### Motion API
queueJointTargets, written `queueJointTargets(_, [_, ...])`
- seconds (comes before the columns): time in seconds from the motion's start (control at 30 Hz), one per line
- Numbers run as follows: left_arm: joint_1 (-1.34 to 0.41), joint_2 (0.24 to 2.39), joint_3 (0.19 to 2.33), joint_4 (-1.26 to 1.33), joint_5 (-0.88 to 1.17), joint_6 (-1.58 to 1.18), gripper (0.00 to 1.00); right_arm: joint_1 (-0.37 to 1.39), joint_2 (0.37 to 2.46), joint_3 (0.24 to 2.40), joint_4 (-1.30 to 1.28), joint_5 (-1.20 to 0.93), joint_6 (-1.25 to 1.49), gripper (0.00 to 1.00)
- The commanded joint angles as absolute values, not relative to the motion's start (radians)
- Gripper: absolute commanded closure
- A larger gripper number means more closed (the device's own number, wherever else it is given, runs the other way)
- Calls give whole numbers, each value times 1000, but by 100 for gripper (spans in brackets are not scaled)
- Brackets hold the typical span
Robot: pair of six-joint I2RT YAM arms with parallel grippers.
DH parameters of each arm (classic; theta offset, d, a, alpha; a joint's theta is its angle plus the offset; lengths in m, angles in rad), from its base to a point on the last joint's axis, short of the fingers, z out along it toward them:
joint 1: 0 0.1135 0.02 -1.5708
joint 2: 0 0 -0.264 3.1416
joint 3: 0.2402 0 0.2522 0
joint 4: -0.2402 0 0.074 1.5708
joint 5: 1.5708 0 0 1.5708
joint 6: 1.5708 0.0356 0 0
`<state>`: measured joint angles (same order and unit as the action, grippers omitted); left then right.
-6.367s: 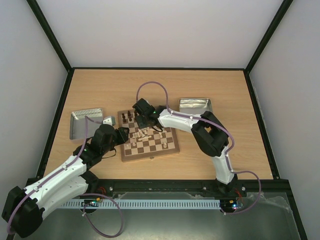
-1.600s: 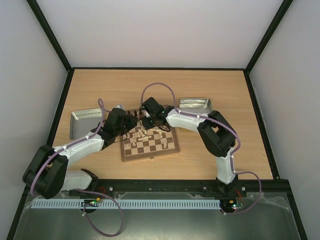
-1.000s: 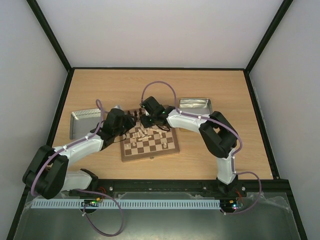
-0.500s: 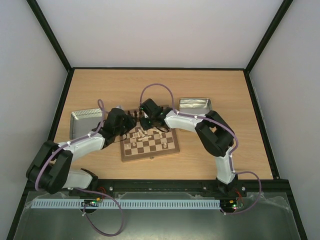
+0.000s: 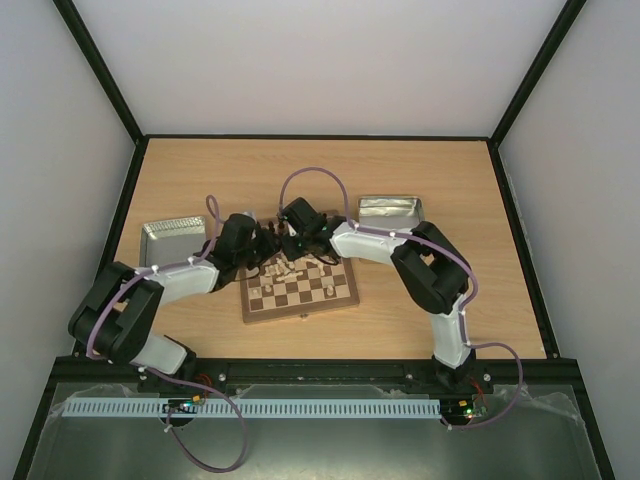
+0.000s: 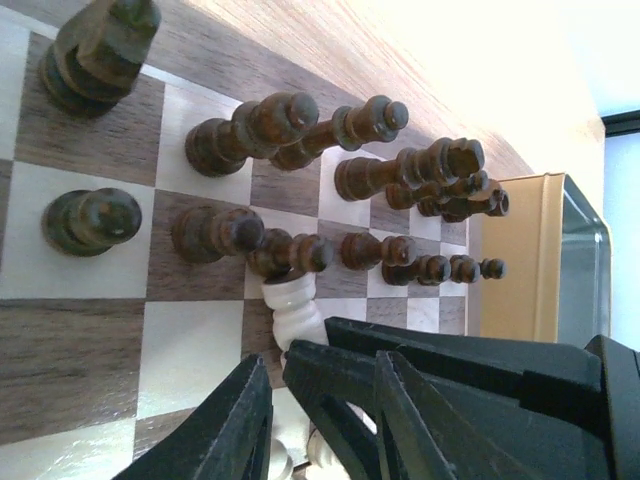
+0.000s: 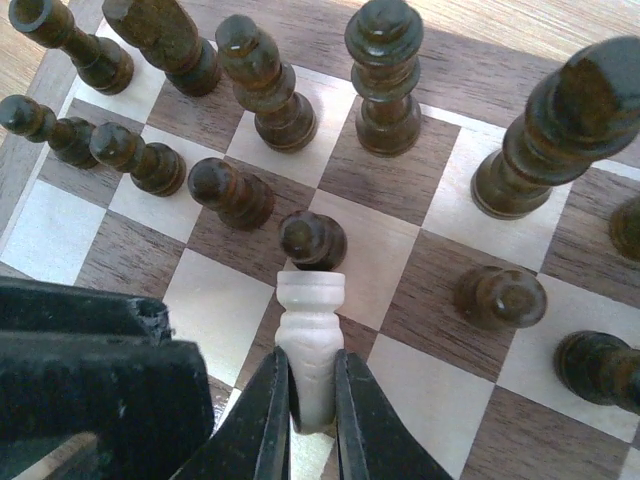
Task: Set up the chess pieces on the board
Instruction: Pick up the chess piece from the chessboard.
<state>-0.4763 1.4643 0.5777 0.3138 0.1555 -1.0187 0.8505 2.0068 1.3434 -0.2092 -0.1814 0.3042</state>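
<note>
- Left tin (image 5: 165,235), right tin (image 5: 390,210), outboard of my grippers: contents unclear.
- Right gripper (image 7: 312,375) pinches a pale chess piece (image 7: 310,320) over the board (image 7: 225,300), lengthwise along its fingers, base forward.
- Left gripper (image 5: 258,247): I cannot tell.

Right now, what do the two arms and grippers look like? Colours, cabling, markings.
The left arm and right arm match: white shell links between bulky black joint housings. A purple cable loops along each. The right gripper is black, with two slim tapered fingers. No markings legible.
</note>
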Motion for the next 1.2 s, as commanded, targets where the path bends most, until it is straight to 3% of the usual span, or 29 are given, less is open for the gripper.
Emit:
queueJointTargets(0.0, [-469,1488,605,395,162,-1034,73,846,1990,1303,-242,-184,271,92])
queueJointTargets(0.2, [-469,1504,610,396,103,-1059,84,843,1975,1281,-229,-205,270,94])
queueJointTargets(1.17, [-471,1644,673,390,103,-1037,91,839,1914,1245,-220,-234,264,98])
